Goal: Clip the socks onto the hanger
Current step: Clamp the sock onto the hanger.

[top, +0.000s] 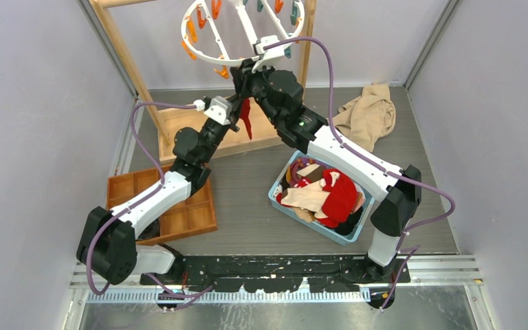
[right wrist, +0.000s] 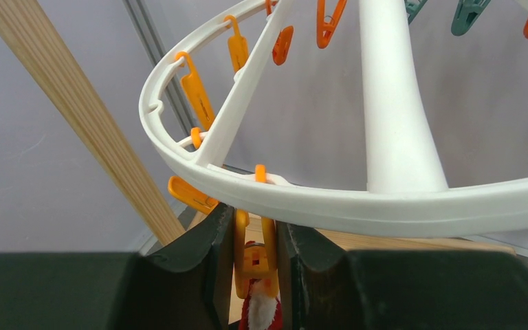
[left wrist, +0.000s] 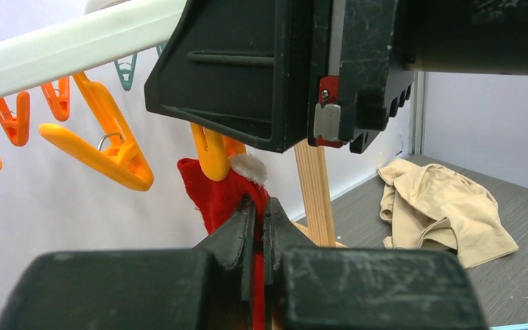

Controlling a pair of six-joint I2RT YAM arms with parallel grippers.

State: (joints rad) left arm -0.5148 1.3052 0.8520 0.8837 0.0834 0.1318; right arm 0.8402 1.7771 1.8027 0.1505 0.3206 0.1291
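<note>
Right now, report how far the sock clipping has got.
Done: nothing yet; the other clips in view hang bare. In hand: the left pincer grips a red sock, its white cuff at the orange clip that the right pincer squeezes under the hanger ring. Left: seat and release this one, then the pile of socks in the blue basket.

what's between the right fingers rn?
An orange clip on the hanger, white cuff of the red sock at its lower end. Seen in right wrist view.
</note>
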